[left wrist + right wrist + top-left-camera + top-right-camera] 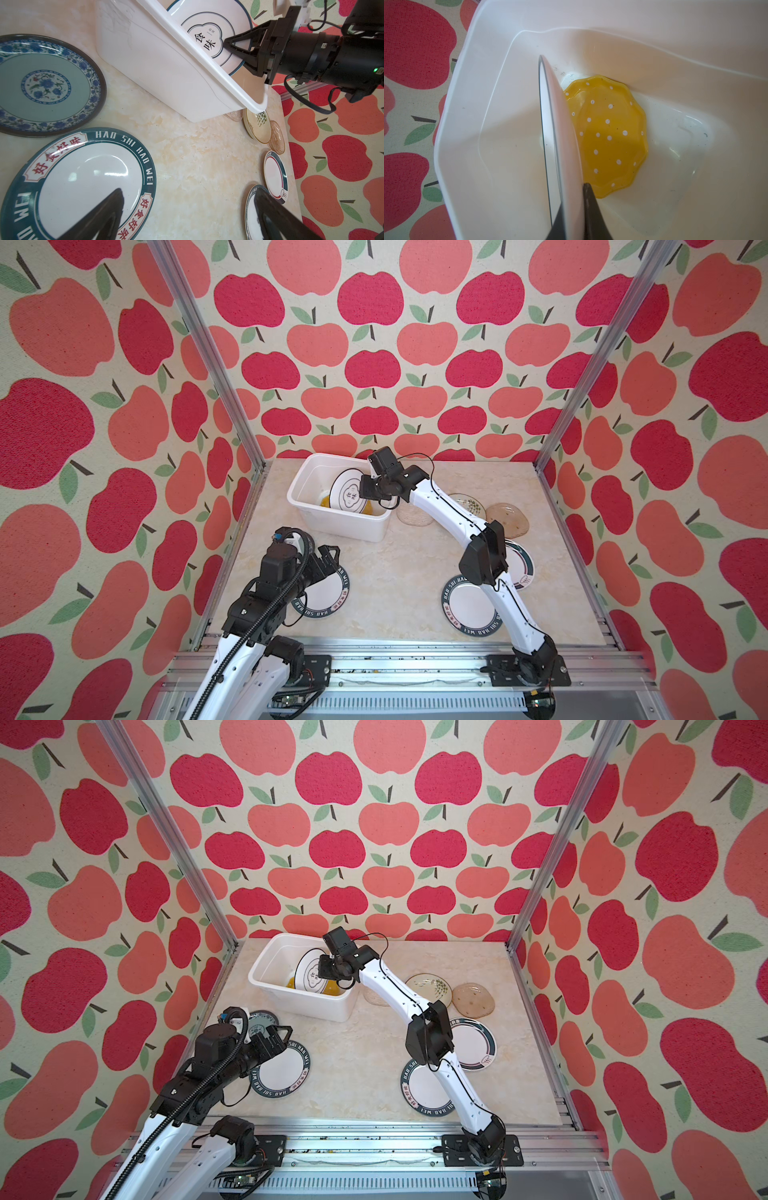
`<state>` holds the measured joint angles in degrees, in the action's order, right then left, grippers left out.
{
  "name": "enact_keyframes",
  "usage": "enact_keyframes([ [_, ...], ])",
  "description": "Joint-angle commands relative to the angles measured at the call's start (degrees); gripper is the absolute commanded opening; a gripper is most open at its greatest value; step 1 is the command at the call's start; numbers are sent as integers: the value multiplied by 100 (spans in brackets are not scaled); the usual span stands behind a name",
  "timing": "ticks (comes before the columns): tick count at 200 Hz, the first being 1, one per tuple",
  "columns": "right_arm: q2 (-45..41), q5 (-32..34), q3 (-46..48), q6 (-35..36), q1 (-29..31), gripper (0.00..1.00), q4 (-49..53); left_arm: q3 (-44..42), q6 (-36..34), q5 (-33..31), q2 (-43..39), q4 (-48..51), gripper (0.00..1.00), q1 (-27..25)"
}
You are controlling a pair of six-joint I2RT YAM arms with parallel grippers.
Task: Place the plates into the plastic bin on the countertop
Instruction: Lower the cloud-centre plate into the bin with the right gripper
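Right gripper [232, 48] pinches emblem plate [347, 493] rim; lower flat onto yellow dotted plate [608, 133], then release. Left gripper [328, 558]: spread.

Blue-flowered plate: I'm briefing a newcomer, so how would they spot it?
Find the white bin at the countertop's back left. Just in front of its left corner, at the countertop's left edge, lies the blue-flowered plate, next to a lettered plate. Only it has a pale green centre and blue blossoms.

Plates [275, 174] x9 – 2 w/ green lettered rims [83, 166], 2 glass [507, 519], 5 misc; bin [340, 522] x1
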<state>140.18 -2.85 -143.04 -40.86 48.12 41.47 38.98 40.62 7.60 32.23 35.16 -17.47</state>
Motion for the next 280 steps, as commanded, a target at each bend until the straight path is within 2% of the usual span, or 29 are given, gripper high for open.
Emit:
enact_keyframes([
  [1, -376, 82, -92, 0, 62, 0, -115, 0, -81, 51, -74, -72, 99, 29],
  [75, 321, -573, -77, -920, 66, 1, -924, -5, -80, -4, -190, -19, 99, 22],
  [153, 792, -618, -75, -1010, 49, 3, -1176, 4, -81, 57, -41, -67, 99, 21],
  [212, 1079, -677, -74, -1126, 40, 19, -1228, -13, -72, 49, -11, -59, 99, 24],
  [261, 1169, -700, -48, -1144, 5, 28, -1207, 21, -78, 75, 104, -71, 99, 25],
  [280, 1184, -706, -36, -1084, -4, 37, -1165, 30, -81, 86, 132, -71, 99, 22],
])
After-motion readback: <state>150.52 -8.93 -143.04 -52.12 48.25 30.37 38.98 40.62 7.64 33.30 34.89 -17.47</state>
